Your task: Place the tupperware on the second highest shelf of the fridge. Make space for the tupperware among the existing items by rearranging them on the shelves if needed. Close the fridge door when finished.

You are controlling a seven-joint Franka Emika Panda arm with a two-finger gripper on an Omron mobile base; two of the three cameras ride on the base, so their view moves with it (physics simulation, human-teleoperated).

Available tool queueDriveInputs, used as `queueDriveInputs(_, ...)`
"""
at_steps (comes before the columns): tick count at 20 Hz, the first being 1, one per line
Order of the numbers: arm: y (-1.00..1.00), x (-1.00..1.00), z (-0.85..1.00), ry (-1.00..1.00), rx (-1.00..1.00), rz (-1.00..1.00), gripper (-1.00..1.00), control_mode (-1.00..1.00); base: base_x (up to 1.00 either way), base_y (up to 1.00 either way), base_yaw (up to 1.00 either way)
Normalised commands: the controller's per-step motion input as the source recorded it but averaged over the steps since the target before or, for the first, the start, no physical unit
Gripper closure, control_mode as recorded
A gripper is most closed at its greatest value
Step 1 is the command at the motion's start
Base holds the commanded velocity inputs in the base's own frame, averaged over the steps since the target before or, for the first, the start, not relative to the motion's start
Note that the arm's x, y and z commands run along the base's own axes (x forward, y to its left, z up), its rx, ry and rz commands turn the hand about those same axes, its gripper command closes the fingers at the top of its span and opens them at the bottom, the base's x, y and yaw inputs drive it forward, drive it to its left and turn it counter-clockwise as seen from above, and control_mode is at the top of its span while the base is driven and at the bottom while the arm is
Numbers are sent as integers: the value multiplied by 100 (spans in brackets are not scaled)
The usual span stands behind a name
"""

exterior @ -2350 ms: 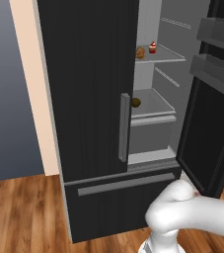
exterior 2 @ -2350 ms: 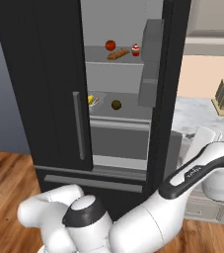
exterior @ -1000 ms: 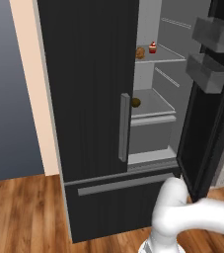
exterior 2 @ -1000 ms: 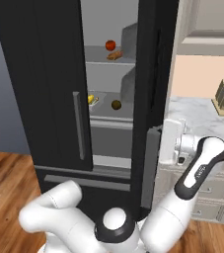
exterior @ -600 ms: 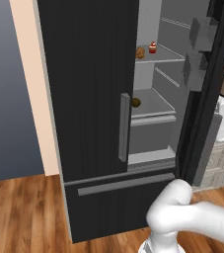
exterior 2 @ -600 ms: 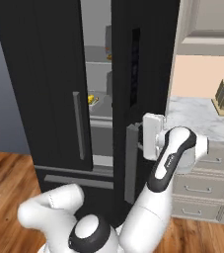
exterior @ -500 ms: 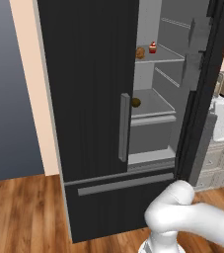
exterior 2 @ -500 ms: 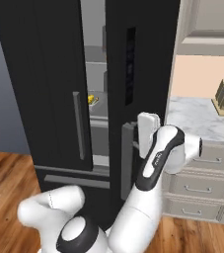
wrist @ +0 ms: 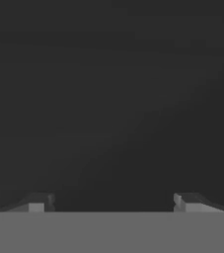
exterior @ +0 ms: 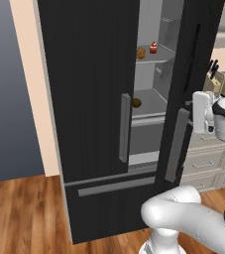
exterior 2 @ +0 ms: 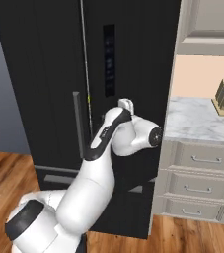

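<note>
I see my claw (wrist: 112, 202) spread wide with nothing between its tips, pressed up close against the dark outer face of the fridge (exterior: 89, 99) door (exterior: 193, 74), which stands only slightly ajar. Through the gap beside that door I can make out a brown bread roll (exterior: 140, 52) and a red-topped cupcake (exterior: 153, 47) on a shelf (exterior: 153, 59) inside, well apart from the claw, with a brownish round fruit (exterior: 136, 102) one shelf lower; I cannot tell where the tupperware sits.

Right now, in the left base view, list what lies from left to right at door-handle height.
Blue-grey wall → closed left fridge door → its grey handle → brownish round fruit → right door's handle → gripper → knife block.
</note>
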Motion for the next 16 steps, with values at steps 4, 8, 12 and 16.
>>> queueDriveInputs(4, 0, 63, 1, 0, 2, -4, -100, -100, 0, 0, 0)
queueDriveInputs(8, 10, 60, -7, 0, 2, 0, -100, -100, 0, 0, 0)
queueDriveInputs(12, 23, 57, -10, 0, 0, -4, -100, -100, 0, 0, 0)
queueDriveInputs(16, 36, 51, -4, 0, 0, -9, -100, -100, 0, 0, 0)
